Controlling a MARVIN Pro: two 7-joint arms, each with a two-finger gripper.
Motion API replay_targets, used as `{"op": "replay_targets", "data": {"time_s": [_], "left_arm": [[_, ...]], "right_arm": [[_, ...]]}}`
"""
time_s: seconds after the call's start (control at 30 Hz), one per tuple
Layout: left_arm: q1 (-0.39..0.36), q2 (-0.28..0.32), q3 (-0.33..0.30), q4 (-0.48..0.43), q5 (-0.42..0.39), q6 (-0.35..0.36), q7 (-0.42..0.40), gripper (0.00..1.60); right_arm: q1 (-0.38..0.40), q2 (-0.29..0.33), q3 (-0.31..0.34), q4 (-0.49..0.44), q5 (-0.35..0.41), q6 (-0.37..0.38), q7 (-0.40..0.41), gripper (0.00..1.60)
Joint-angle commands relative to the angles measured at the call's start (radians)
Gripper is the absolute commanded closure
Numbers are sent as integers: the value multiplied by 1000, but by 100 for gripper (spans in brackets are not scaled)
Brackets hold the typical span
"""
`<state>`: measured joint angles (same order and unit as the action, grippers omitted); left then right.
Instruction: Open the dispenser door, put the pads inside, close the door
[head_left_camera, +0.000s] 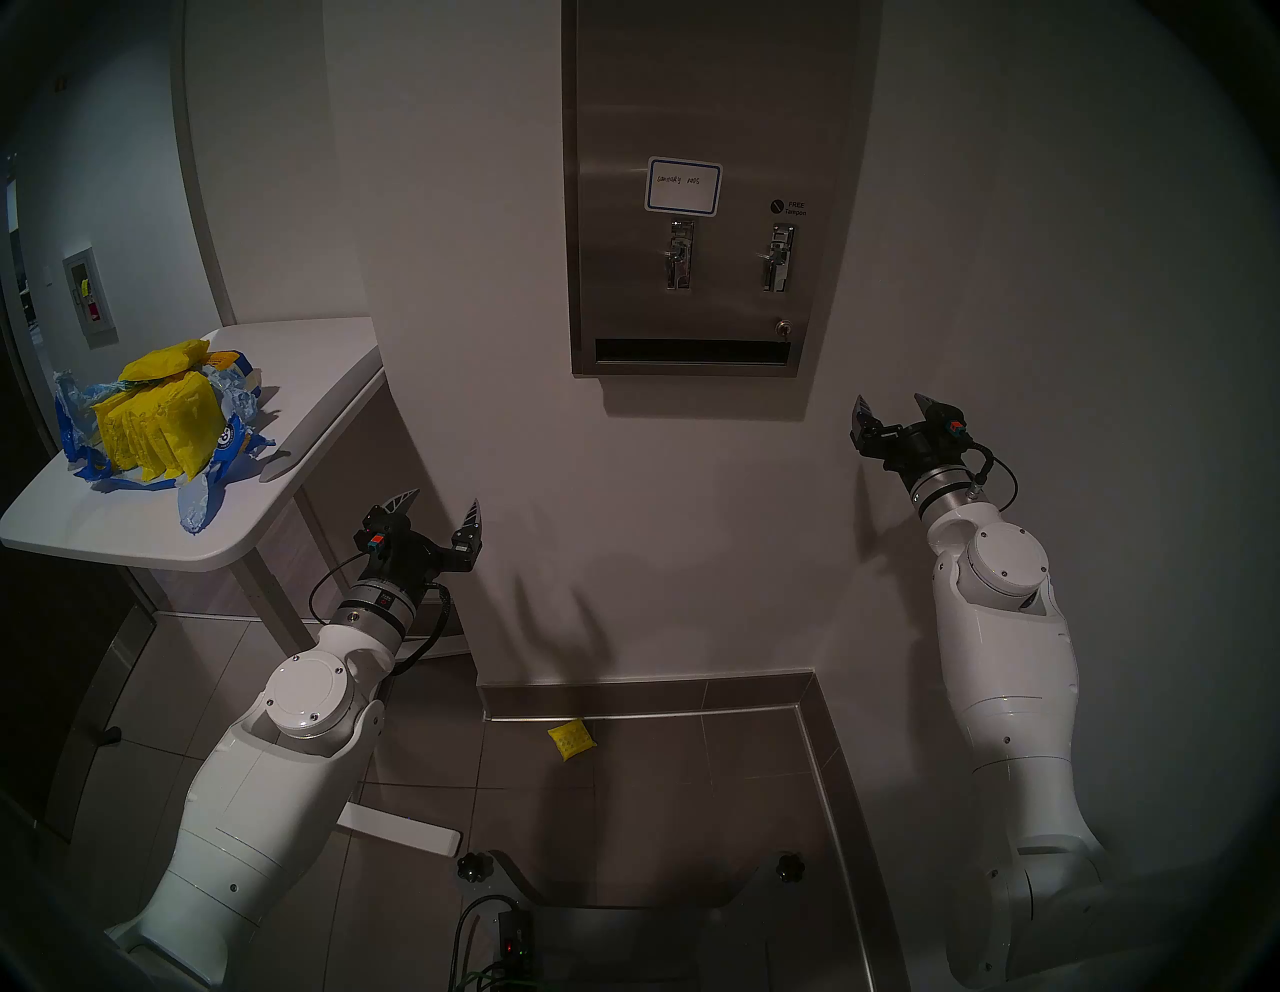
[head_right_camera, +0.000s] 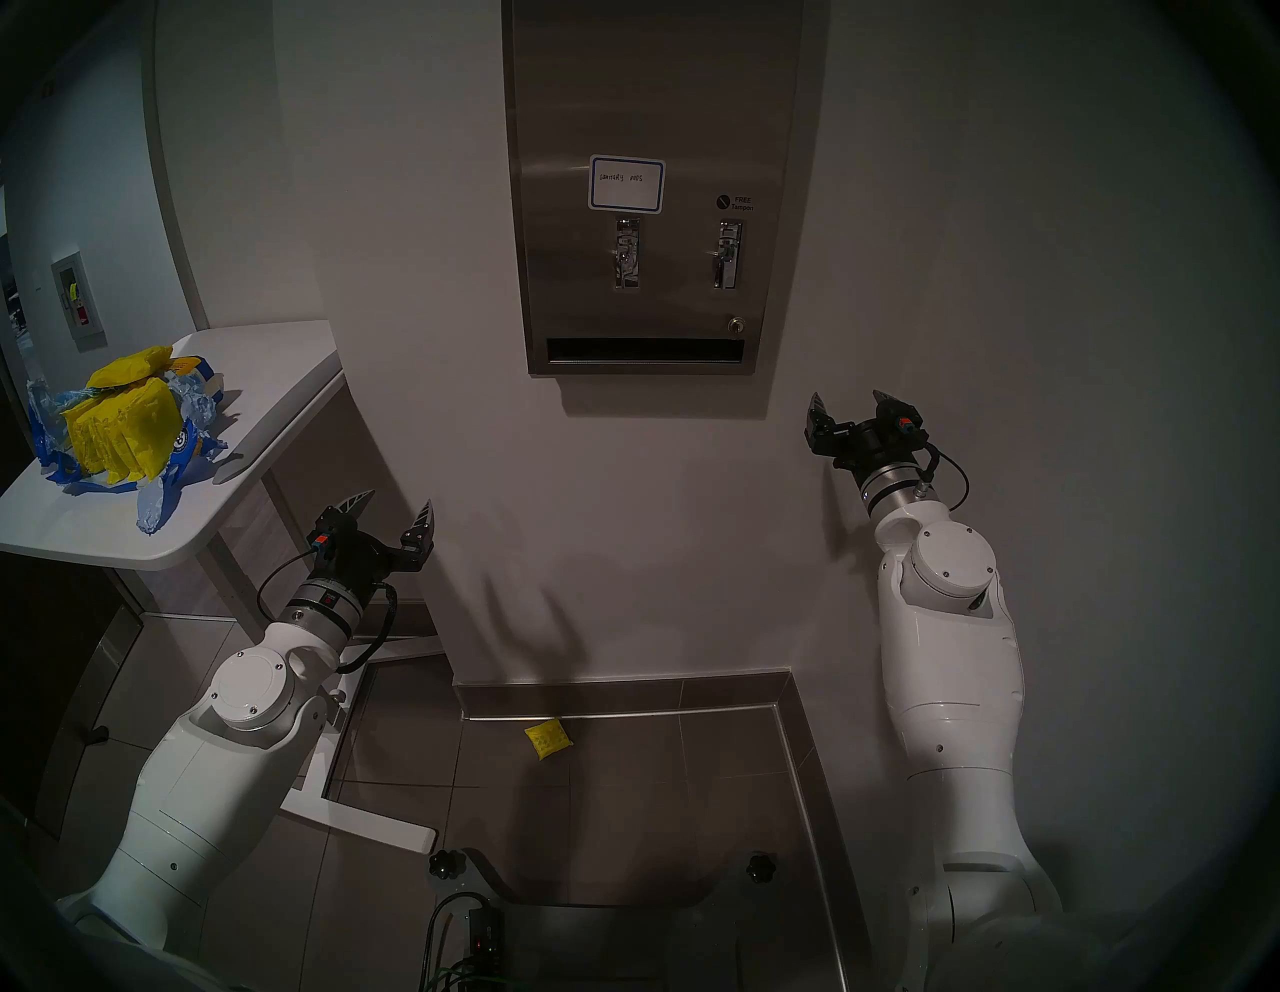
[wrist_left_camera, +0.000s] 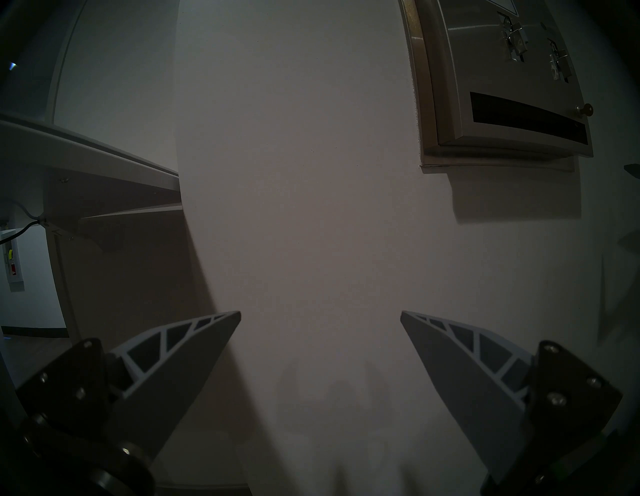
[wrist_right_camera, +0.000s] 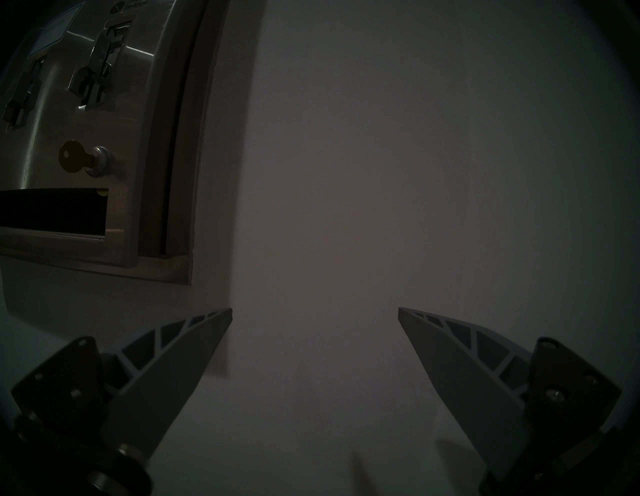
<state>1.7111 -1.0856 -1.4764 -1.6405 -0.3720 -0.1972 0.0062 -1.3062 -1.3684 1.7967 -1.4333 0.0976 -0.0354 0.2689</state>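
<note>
Left gripper (head_left_camera: 443, 511), black-bodied with grey ribbed fingers: jaws spread wide, nothing between them, facing the pale wall (head_left_camera: 485, 277) below and left of the dispenser. Right gripper (head_left_camera: 893, 405), same build: jaws likewise wide apart and empty, poised just below and right of the cabinet's lower right corner.

Between and above both: the dispenser door (head_left_camera: 692, 104), a tall brushed-steel panel, sitting closed in its frame on the wall. Carries a blue-bordered white handwritten label (head_left_camera: 683, 184), two chrome levers (head_left_camera: 679, 255) side by side beneath it, a small lock with a brass key (wrist_right_camera: 72, 160) in it at lower right, and a dark horizontal slot (head_left_camera: 692, 350) along the bottom.

Out to the left: a white rounded-corner table (head_left_camera: 305, 388) against the wall. On it, the pads (head_left_camera: 156, 429), a cluster of crinkly bright yellow packets standing upright inside a torn blue plastic bag (head_left_camera: 201, 502), with one more yellow packet lying on top. Well apart from either gripper.

Down on the grey tiled floor (head_left_camera: 658, 831), near the baseboard: a single yellow packet (head_left_camera: 572, 740) lying alone.
</note>
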Motion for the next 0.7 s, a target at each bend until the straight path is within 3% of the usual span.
{"op": "replay_targets", "data": {"time_s": [0.0, 0.33, 0.67], "left_arm": [[-22, 1, -8, -26, 0, -11, 0, 0], [-22, 1, -8, -24, 0, -9, 0, 0], [-22, 1, -8, -26, 0, -10, 0, 0]], "right_arm": [[71, 25, 2, -11, 9, -7, 18, 0], [130, 9, -36, -58, 34, 12, 61, 0], [86, 3, -58, -166, 56, 101, 83, 0]]}}
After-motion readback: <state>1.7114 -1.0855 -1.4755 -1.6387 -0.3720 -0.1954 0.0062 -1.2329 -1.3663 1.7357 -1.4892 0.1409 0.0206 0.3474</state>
